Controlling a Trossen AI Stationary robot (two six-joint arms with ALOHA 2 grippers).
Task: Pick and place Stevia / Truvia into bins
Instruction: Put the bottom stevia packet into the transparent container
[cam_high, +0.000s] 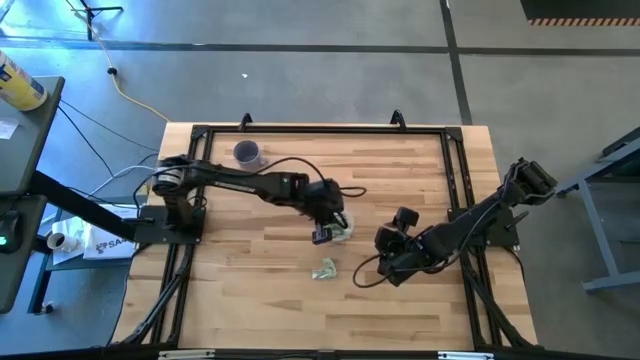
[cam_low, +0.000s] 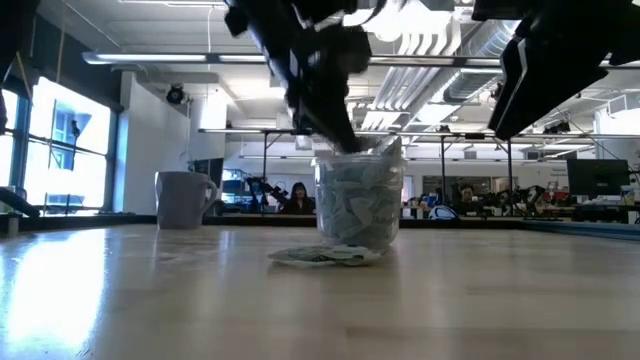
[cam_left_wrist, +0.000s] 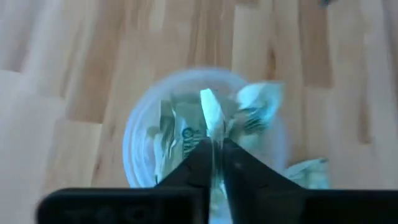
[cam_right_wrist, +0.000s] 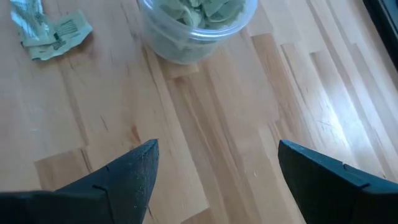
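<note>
Nearest the table's front edge, a few sachets (cam_high: 324, 269) lie loose on the table (cam_high: 260, 310). Just beyond, mid-table, the left gripper (cam_left_wrist: 214, 140) hangs over the nearly full cup (cam_low: 358, 205), fingers (cam_left_wrist: 198, 163) pinching one sachet (cam_left_wrist: 210, 111) upright. It should part them only once centred, low above the rim. The right gripper (cam_right_wrist: 214, 165) waits beside, fingers wide apart.

A purple mug (cam_high: 247, 153) stands upright at the far left of the wooden table (cam_high: 270, 310). A yellow cable (cam_high: 125, 92) trails across the grey floor (cam_high: 330, 60) beyond. Off the left edge, a tape roll (cam_high: 59, 241) lies by some papers (cam_high: 108, 243).
</note>
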